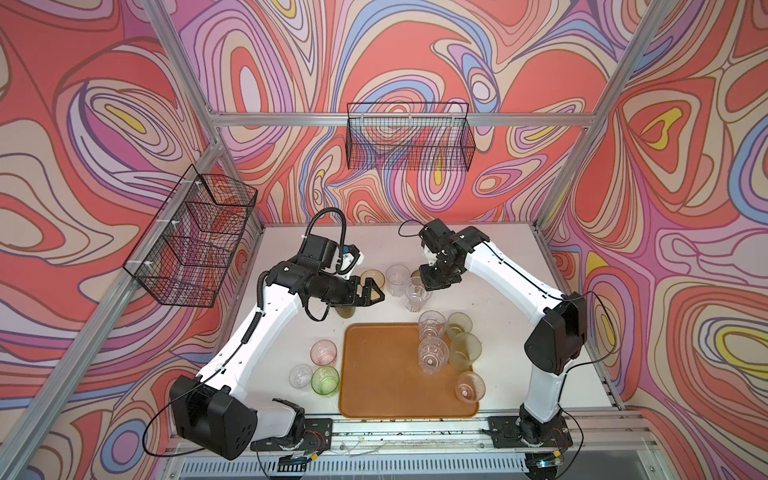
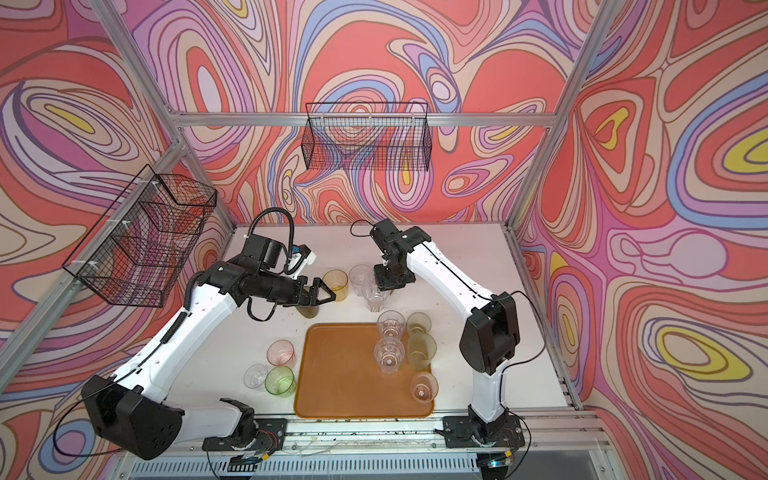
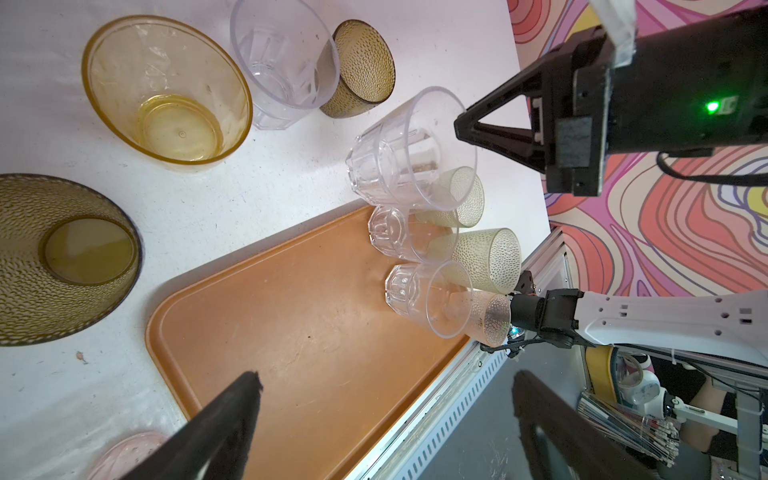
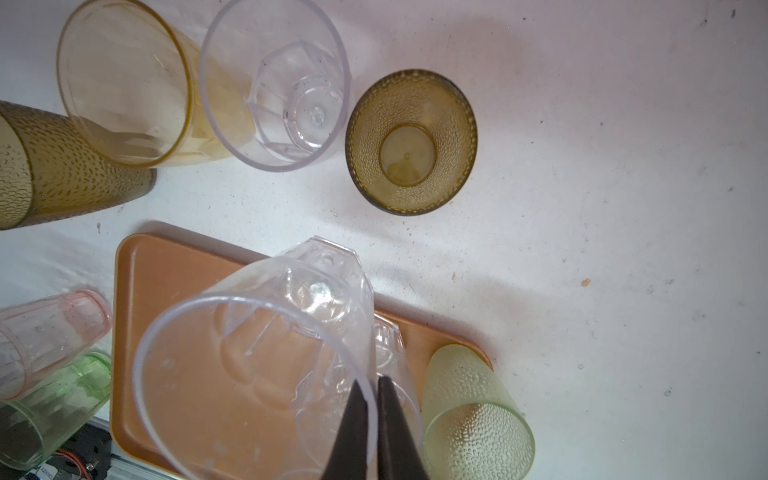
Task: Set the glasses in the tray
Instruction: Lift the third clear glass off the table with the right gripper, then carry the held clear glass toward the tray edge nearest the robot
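I'm pinching the clear tumbler [image 4: 249, 374] by its rim with my right gripper [image 4: 371, 384], with the tray [image 4: 166, 266] lying close by. Next I'm lowering it onto bare tray and releasing. My left gripper [image 1: 376, 289] is gaping wide and empty.

White table [image 1: 507, 357] with orange tray [image 1: 382, 374], loose glasses [image 1: 323, 352]

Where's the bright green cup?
In both top views the bright green glass stands on the white table, just left of the orange tray, with the pink glass behind it and a small clear glass on its left.
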Available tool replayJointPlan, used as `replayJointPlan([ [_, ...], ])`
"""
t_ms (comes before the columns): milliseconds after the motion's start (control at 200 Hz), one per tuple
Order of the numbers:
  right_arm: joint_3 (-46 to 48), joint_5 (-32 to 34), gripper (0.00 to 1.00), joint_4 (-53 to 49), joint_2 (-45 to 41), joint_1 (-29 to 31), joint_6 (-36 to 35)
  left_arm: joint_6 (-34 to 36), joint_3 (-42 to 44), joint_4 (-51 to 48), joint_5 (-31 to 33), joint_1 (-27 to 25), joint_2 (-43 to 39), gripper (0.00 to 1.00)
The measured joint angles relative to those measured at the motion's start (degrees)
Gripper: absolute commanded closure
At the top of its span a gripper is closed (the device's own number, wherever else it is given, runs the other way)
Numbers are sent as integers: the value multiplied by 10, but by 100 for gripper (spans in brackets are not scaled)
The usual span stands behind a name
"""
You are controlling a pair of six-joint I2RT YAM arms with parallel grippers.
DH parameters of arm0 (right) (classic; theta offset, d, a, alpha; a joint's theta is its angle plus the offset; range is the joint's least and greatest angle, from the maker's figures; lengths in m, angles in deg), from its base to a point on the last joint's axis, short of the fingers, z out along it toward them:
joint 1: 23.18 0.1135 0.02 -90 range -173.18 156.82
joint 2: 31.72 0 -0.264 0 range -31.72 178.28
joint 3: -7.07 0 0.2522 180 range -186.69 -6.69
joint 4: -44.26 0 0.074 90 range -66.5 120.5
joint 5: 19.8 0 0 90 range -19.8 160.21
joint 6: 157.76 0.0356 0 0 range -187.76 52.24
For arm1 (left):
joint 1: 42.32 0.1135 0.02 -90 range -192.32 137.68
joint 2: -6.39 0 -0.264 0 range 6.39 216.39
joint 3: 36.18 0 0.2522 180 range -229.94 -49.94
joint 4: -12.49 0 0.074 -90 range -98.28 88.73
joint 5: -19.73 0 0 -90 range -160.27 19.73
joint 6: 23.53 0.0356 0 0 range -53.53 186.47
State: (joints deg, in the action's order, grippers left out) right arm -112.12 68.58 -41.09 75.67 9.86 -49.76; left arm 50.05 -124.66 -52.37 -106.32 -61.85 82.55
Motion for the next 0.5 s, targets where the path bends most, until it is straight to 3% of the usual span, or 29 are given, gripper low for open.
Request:
replayJointPlan([
  [501,0,14,100,-64,-104,7,13,-3,0,9,-2,0,0,3],
])
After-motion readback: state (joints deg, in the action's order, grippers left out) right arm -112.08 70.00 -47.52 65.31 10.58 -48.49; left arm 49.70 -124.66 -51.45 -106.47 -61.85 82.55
